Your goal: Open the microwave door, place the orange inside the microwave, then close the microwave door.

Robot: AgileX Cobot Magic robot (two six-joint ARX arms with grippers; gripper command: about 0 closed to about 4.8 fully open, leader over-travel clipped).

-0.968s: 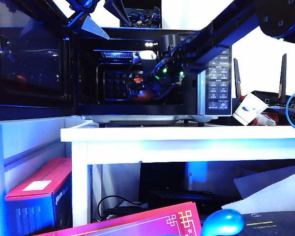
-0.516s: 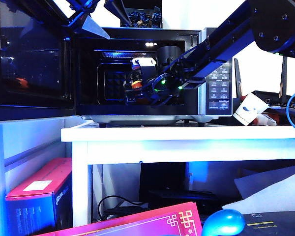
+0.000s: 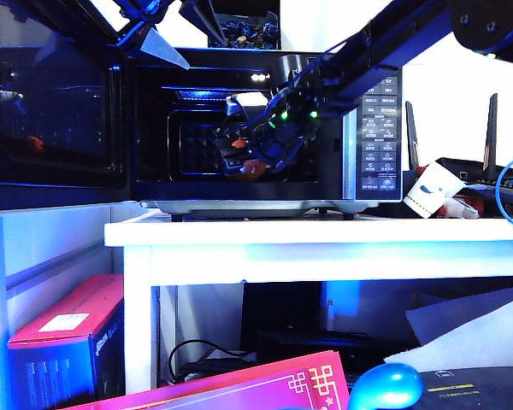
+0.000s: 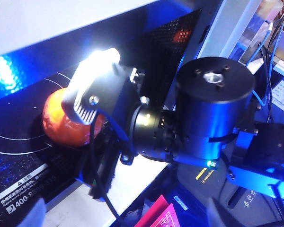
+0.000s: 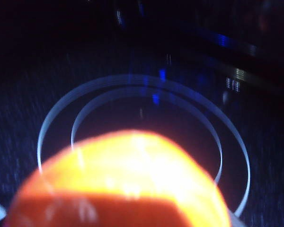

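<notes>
The microwave (image 3: 256, 120) stands on a white counter (image 3: 325, 235) with the microwave door (image 3: 56, 111) swung wide open toward the left of the exterior view. The right arm reaches in from the upper right of that view, and the right claw (image 3: 239, 158) sits inside the cavity, low over the floor.

The orange (image 4: 68, 120) lies inside the microwave on the dark floor with its pale ring markings. In the left wrist view the fruit sits right at the front of the right claw (image 4: 85, 127), partly hidden behind the right arm's wrist camera housing, which is lit bright white. The right wrist view shows the orange (image 5: 123, 182) filling the near edge of the picture, very close under that camera, with the ringed floor beyond it. Whether the fingers touch the skin cannot be told from these views; the right claw stands spread as wide as it goes, not pinched together on the fruit.

The left claw shows at the top left of the exterior view; its camera looks from outside the microwave opening at the right arm's black wrist (image 4: 208, 109). It stands at its widest spread. Nothing shows between its fingers.
</notes>
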